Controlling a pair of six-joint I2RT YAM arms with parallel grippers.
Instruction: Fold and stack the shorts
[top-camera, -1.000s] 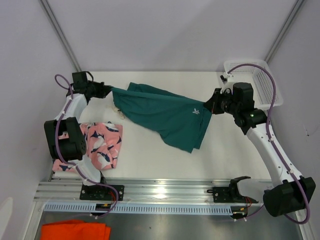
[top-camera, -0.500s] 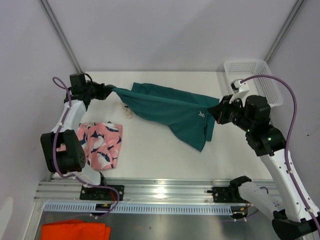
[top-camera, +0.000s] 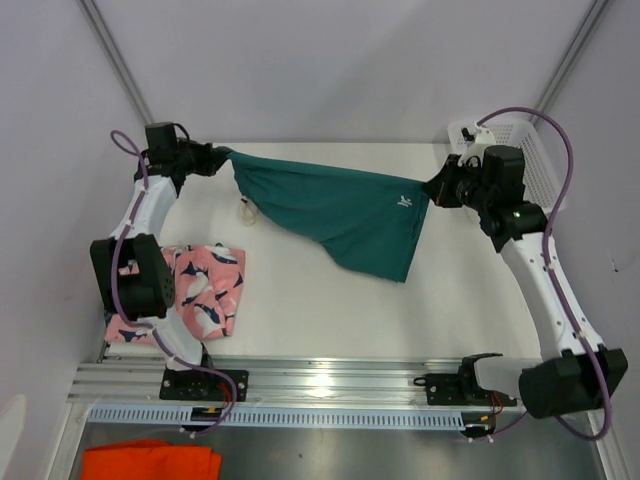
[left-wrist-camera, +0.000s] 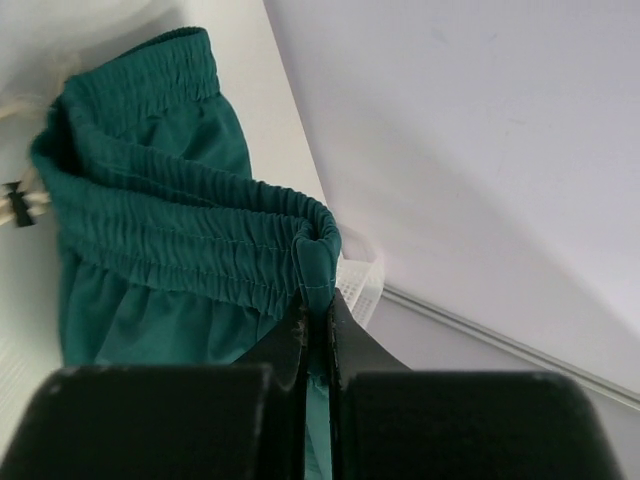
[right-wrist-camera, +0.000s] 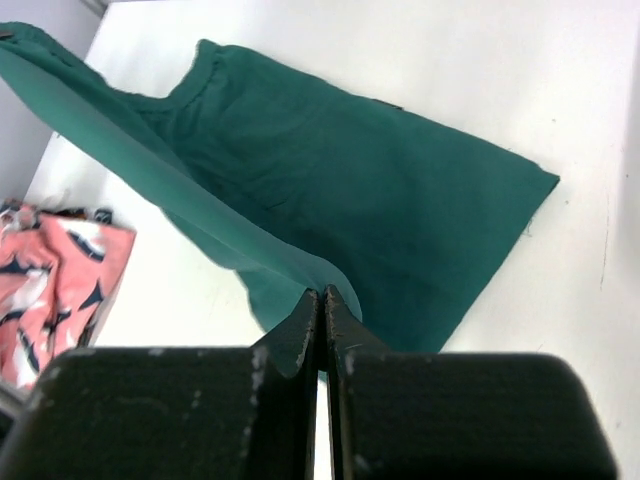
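The left gripper (top-camera: 221, 157) is pinched tight on one corner of the teal shorts (top-camera: 340, 205), at the far left of the table (top-camera: 300, 300). In the left wrist view its two black fingers (left-wrist-camera: 290, 345) meet with only a sliver between them, and the end of the elastic waistband is clamped there, the gathered band running away from the tips to the left. The right gripper (top-camera: 432, 192) is likewise closed, gripping the opposite corner of the same garment near its small white logo (top-camera: 405, 201). In the right wrist view its fingers (right-wrist-camera: 302, 318) press together on a thin edge of the green fabric. Between the two grips the teal shorts hang stretched across the far half of the table, the upper edge taut from one arm to the other and the lower part drooping toward the tabletop in a pointed fold. A white drawstring (top-camera: 247, 212) dangles beneath the waistband on the left. The pink shark shorts (top-camera: 205, 285) lie folded flat on the near left of the table, apart from the teal pair. A white mesh basket (top-camera: 540, 160) sits at the far right corner, behind the right arm.
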